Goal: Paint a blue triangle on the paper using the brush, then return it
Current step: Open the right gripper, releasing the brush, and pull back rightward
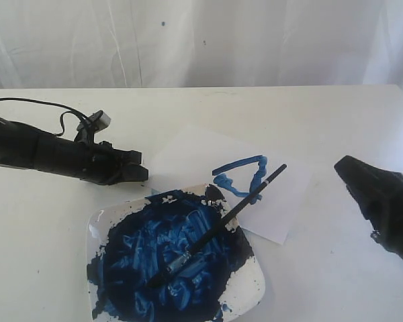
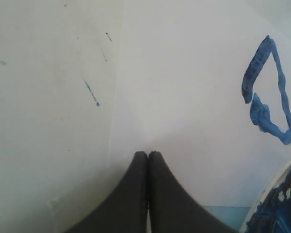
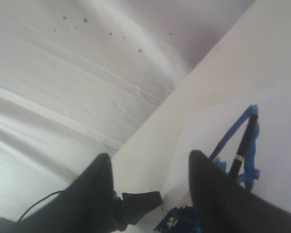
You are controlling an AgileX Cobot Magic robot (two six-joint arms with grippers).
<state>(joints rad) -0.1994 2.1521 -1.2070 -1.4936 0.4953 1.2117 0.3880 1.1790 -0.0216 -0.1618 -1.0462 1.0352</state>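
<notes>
Left end effector (image 2: 147, 154) closed, right end effector (image 3: 148, 162) spread, empty

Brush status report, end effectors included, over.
Left end effector shut, empty, over the paper. Right end effector open, empty, off the brush. Brush lies bristles in the plate, handle across the triangle. Nothing in the way.

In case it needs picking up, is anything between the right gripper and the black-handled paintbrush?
Nothing visible: only bare white table and the white paper sheet lie between the right gripper and the black-handled paintbrush.
</notes>
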